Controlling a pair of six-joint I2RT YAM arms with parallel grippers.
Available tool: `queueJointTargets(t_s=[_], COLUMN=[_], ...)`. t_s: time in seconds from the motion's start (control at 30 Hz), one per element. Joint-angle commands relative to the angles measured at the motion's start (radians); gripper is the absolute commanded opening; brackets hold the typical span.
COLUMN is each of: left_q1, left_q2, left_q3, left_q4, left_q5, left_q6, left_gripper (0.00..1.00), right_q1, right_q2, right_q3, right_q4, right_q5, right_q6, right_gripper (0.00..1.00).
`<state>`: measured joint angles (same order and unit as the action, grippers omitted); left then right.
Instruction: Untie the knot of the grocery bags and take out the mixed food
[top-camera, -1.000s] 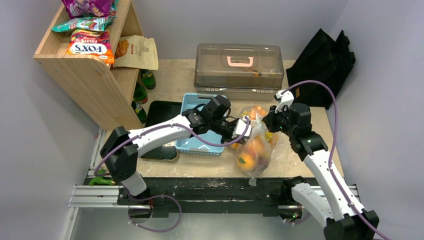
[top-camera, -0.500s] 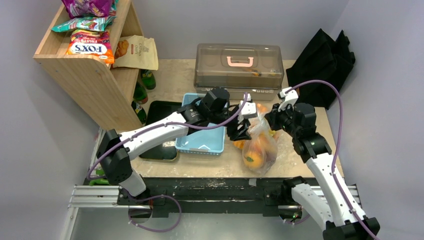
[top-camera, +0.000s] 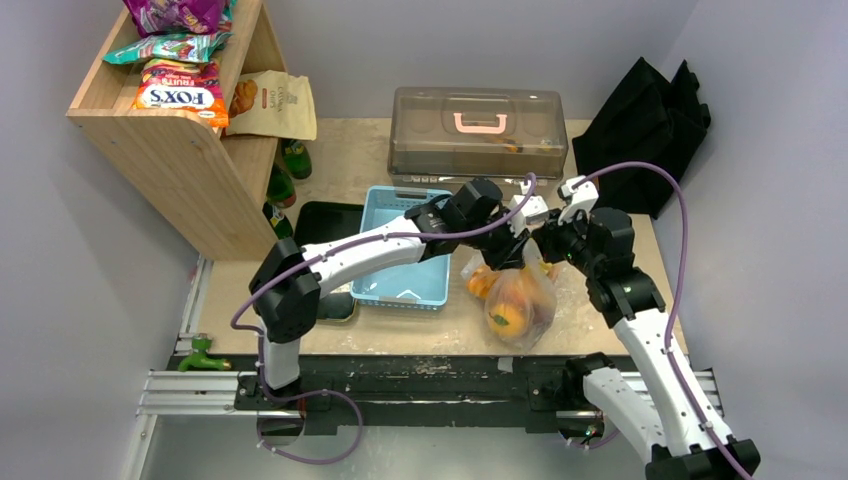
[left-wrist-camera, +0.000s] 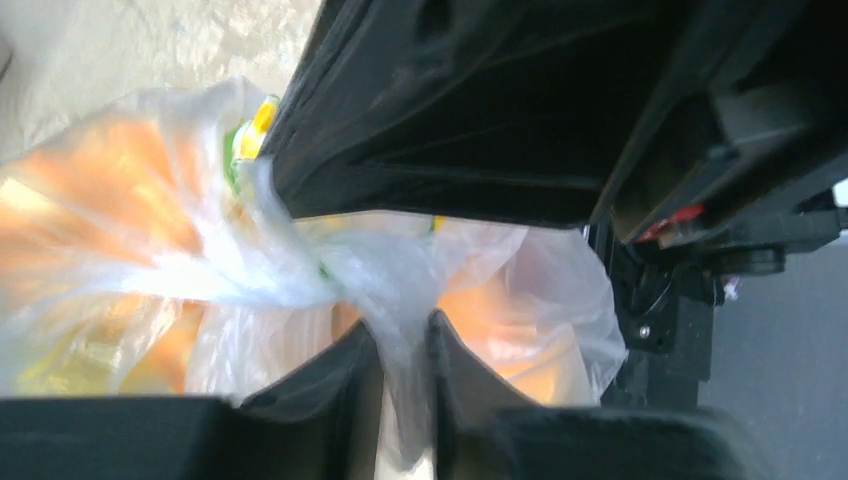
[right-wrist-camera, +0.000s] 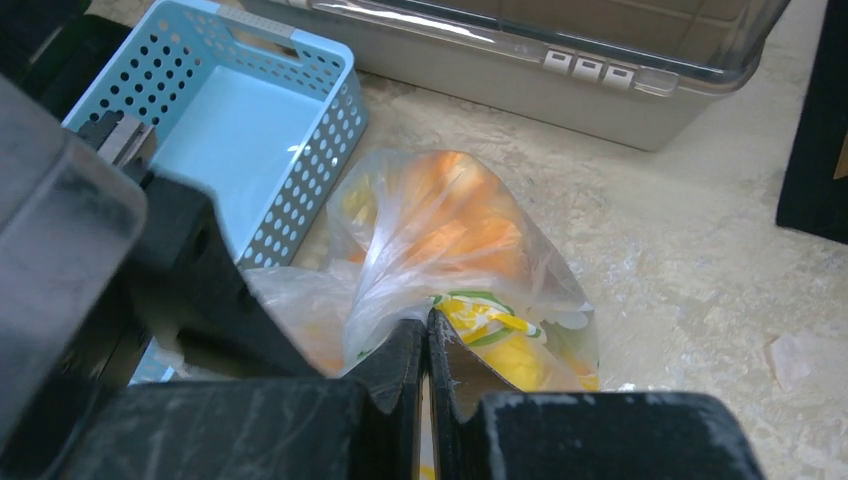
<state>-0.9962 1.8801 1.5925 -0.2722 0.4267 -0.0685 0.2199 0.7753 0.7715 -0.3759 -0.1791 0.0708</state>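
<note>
- Now left tool (left-wrist-camera: 405, 345) clamped on whitish twisted knot (left-wrist-camera: 398, 295) of clear printed plastic grocery bag (top-camera: 520, 295), right of blue perforated basket (top-camera: 395, 283).
- Right tool (right-wrist-camera: 428, 340) pinched together on bag film, likely bracing against the pull.

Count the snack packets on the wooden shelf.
4: a purple packet, a teal packet and a Fox's packet on the upper level, a beige packet below. More may be hidden.

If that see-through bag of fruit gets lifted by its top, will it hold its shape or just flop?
Probably flops: the clear crinkly plastic bag bunches tightly in the left gripper. Likely bottom-heavy: the orange and yellow fruit gathers away from the grip. The thin film might stretch or tear.
</note>
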Motion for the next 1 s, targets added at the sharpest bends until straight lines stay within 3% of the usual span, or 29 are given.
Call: queueJointTargets(t_s=[0.0, 0.17, 0.33, 0.6, 0.8, 0.97], left_q1=[-0.025, -0.037, -0.044, -0.037, -0.007, 0.036], left_q2=[-0.019, -0.146, -0.237, -0.331, -0.339, -0.359], left_q3=[0.054, -0.088, -0.190, -0.328, -0.377, -0.399], left_q4=[-0.009, 0.113, 0.041, -0.080, -0.030, -0.036], left_q5=[-0.013, 0.138, 0.223, 0.274, 0.238, 0.268], left_q6=[0.041, 0.232, 0.490, 0.808, 0.915, 1.019], left_gripper=[0.01, 0.00, 0.00, 0.00, 0.00, 0.00], right_q1=[-0.004, -0.005, -0.059, -0.273, -0.313, -0.329], right_q2=[-0.023, 0.003, 0.049, 0.102, 0.011, -0.012], right_q3=[0.021, -0.003, 0.002, 0.044, 0.041, 0.048], right_q4=[0.052, 0.067, 0.113, 0.106, -0.050, -0.151], right_q5=[0.014, 0.169, 0.229, 0.152, 0.010, 0.034], right_q6=[0.000, -0.064, -0.117, -0.190, -0.291, -0.359], right_gripper=[0.00, 0.00, 0.00, 0.00, 0.00, 0.00])
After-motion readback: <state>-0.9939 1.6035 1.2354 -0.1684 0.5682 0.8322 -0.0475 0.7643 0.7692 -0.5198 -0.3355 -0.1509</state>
